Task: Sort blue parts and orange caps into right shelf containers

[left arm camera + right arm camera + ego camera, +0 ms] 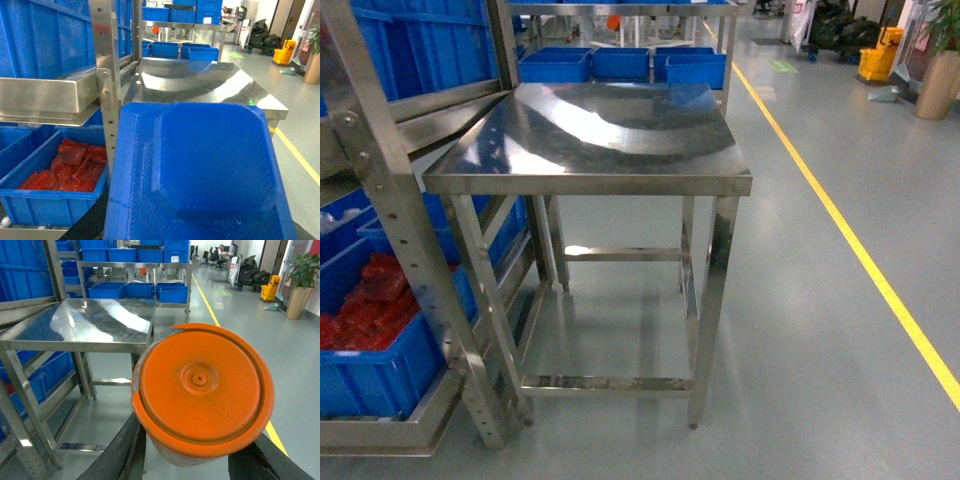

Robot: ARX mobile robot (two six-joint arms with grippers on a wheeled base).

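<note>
Head view first: a stainless steel bench (pixel 590 130) stands straight ahead of me on the grey floor, its shiny top bare and reflecting the lights. To its left is a steel rack (pixel 380 210), and low in that rack sits a blue crate (pixel 380 375) holding red pieces (pixel 370 305). More blue crates (pixel 620 65) line a shelf beyond the bench, and a yellow floor line (pixel 840 230) runs away on the right. Neither of my arms shows here. Over to the left wrist camera: a blue part (pixel 200 175), a moulded tray-like piece with a raised rectangular middle, fills the lower half of the picture right up against the lens; the jaws of my left gripper are closed on the part. Past it I see the bench top again and, lower left, the crate of red pieces in the rack. Now the right wrist camera: an orange cap (pixel 202 390), round with a ringed face and a small hub in the centre, sits between the dark fingers (pixel 125 450) of my right gripper (pixel 195 460), which press in on it from both sides, clamped on the cap. It hangs in the air beside the bench, above the floor, well apart from the blue crates on the far shelf.
</note>
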